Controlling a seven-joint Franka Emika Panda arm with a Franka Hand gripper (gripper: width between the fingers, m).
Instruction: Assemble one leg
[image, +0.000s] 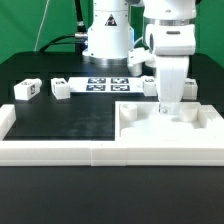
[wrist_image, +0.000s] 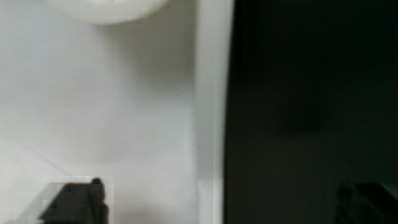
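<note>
Four small white legs with black-and-white tags lie along the back of the black mat: two at the exterior view's left, one just behind the arm and one at the right. The large flat white panel lies at the front right. My gripper is lowered onto the panel. In the wrist view my gripper is open and empty. One dark fingertip is over the white panel and the other is over the black mat, so they straddle the panel's edge. A round feature shows on the panel.
The marker board lies at the back centre, in front of the robot base. A low white wall runs along the mat's front and up its left side; the panel sits against it at the right.
</note>
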